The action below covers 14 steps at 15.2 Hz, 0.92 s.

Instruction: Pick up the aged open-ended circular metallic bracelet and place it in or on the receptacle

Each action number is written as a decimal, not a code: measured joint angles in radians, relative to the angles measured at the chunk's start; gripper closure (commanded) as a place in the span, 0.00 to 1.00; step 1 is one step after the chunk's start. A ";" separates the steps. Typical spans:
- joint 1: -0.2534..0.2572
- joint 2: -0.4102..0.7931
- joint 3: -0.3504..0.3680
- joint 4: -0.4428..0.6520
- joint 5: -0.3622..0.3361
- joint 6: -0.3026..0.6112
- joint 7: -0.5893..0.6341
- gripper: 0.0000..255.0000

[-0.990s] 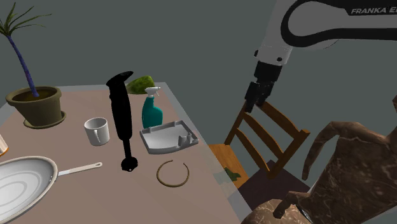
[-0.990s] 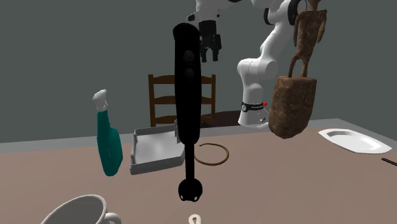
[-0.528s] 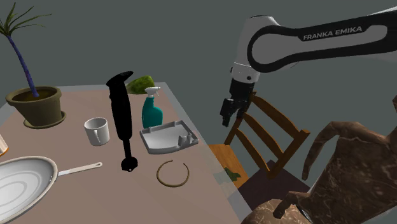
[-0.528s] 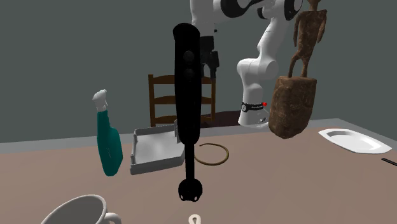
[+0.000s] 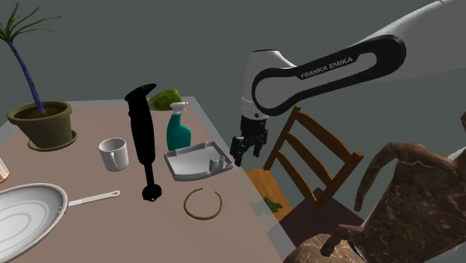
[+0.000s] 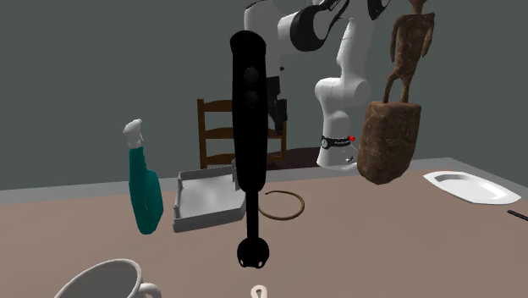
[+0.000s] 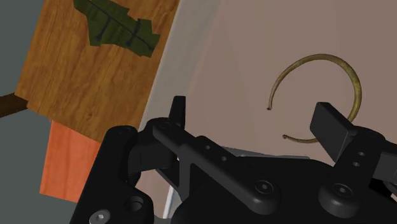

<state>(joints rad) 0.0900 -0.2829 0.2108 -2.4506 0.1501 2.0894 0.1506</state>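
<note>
A dull brownish open-ended bracelet (image 5: 203,203) lies flat on the brown table in front of a grey tray (image 5: 196,163). In the second exterior view the bracelet (image 6: 284,206) lies to the right of the tray (image 6: 201,203). My black gripper (image 5: 247,152) hangs open in the air over the table's edge, beside the tray's end and well above the bracelet. In the wrist view the bracelet (image 7: 326,94) lies on the table beyond the spread fingertips (image 7: 331,123), with nothing between them. In the second exterior view the gripper (image 6: 277,106) is partly hidden behind the blender.
A tall black hand blender (image 5: 143,139) stands left of the tray, with a teal spray bottle (image 5: 178,128), a mug (image 5: 114,154), a frying pan (image 5: 28,214) and a potted plant (image 5: 43,122) around it. A wooden chair (image 5: 312,163) stands beyond the table edge. A brown statue (image 5: 407,202) stands near the stand.
The arm has swung down and toward the shoulder view's left, from high above the chair to the table edge by the tray. The bracelet has not moved.
</note>
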 measured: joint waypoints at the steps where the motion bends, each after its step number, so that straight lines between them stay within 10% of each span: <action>1: 0.004 0.030 0.013 0.001 -0.002 0.026 0.018 0.00; 14: 0.052 0.468 0.079 0.172 -0.132 0.250 0.226 0.00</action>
<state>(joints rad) 0.1417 0.1855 0.2897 -2.2782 0.0180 2.3390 0.3769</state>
